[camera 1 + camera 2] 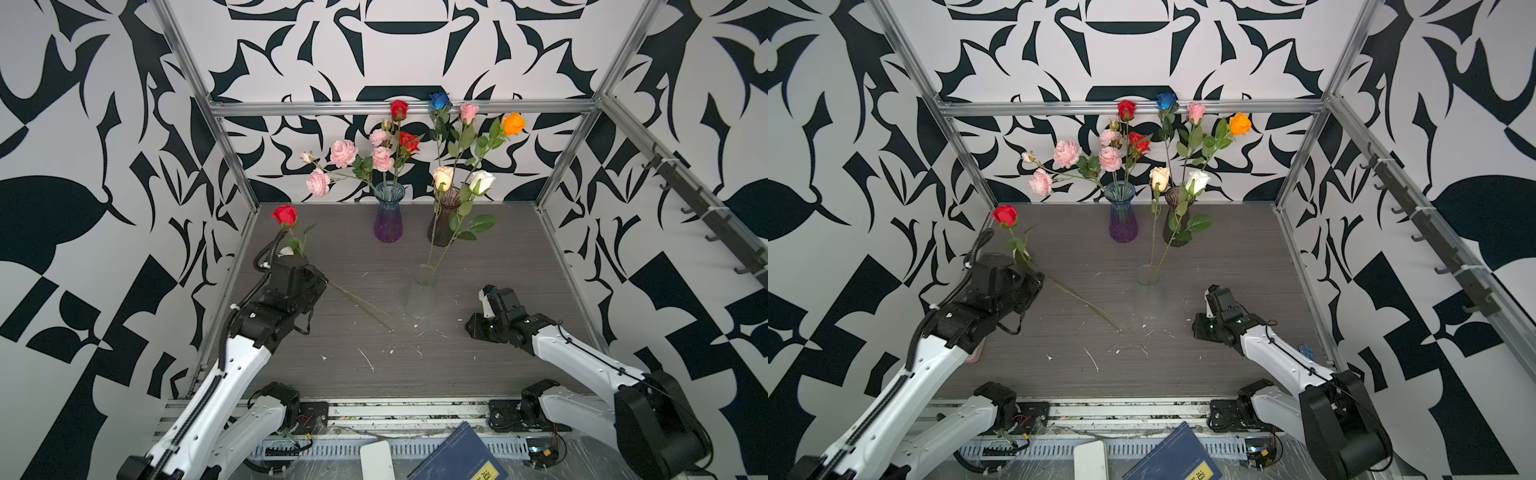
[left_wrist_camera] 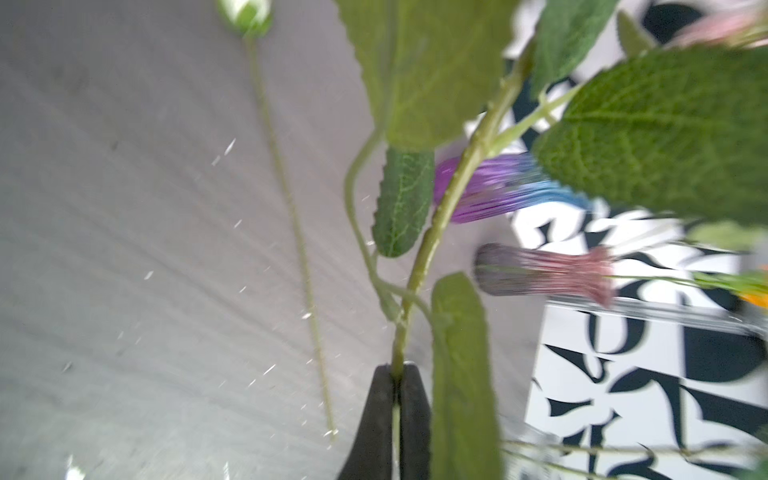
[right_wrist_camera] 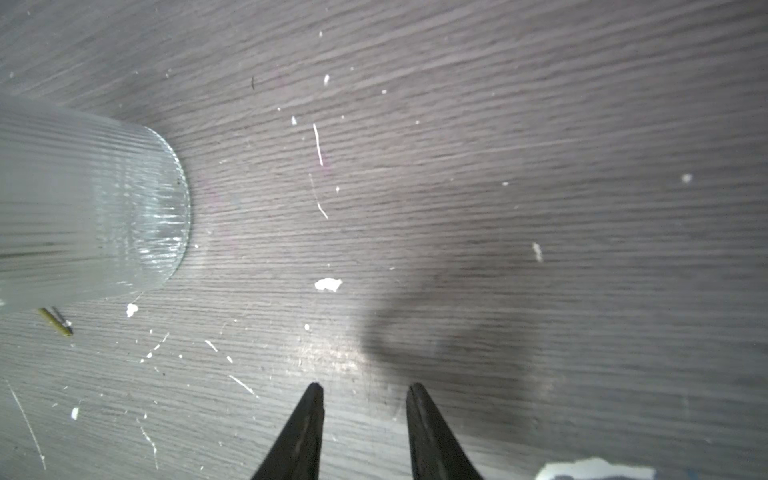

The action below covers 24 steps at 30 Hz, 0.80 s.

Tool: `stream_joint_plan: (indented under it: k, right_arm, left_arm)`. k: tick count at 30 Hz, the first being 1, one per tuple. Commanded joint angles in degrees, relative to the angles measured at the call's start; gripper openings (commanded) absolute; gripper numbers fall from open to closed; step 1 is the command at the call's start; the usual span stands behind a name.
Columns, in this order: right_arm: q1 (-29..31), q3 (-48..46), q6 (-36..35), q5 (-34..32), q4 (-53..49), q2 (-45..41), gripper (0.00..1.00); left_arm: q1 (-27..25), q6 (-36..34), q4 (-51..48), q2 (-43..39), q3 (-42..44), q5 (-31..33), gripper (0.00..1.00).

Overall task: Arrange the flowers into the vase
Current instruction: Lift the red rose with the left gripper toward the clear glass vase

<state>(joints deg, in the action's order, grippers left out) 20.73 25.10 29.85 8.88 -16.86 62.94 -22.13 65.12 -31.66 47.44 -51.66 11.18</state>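
On the grey table [image 1: 478, 374] most flowers [image 1: 344, 153] stand in vases [image 1: 388, 224]. The left gripper [image 2: 397, 370] pinches the red rose [image 1: 284, 215], a white bud [image 2: 245, 14] lies loose, and the right gripper [image 3: 363, 388] gapes empty.

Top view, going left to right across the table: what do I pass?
The left gripper, shut on the red rose → blue-purple vase → clear vase → right gripper, open. The dark vase overlaps the clear one sideways, so it is left out.

Your left gripper [image 1: 1036, 277] holds the red rose [image 1: 1005, 215] below its leaves, bloom up toward back-left. Mid-table, the clear vase [image 1: 1149, 291] carries a cream rose [image 1: 1160, 178] and a white rose [image 1: 1198, 180]. Your right gripper [image 1: 1212, 296] sits near its right side, apart.
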Motion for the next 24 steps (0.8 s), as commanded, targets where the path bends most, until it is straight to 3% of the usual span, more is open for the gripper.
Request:
stream_joint_plan:
  k: [1, 7, 12, 20, 24]
  right_arm:
    - [0.3, 0.3, 0.0, -0.8, -0.4, -0.6, 0.37]
    - [0.4, 0.3, 0.0, -0.9, -0.4, -0.5, 0.38]
    - [0.4, 0.4, 0.0, -0.9, -0.4, -0.4, 0.38]
    - [0.5, 0.3, 0.0, -1.1, -0.5, -0.5, 0.37]
    - [0.5, 0.2, 0.1, -1.2, -0.5, -0.9, 0.38]
  left_arm:
    - [0.2, -6.9, 1.8, -2.9, -2.5, 3.5, 0.0]
    - [0.2, -11.8, 7.5, -6.0, -4.1, 4.1, 0.0]
    - [0.2, -12.0, 20.0, -6.4, -1.1, 0.5, 0.0]
    - [0.2, -13.1, 36.7, -1.6, -0.4, -5.2, 0.0]
    - [0.2, -15.6, 39.4, 1.7, -2.6, -7.2, 0.0]
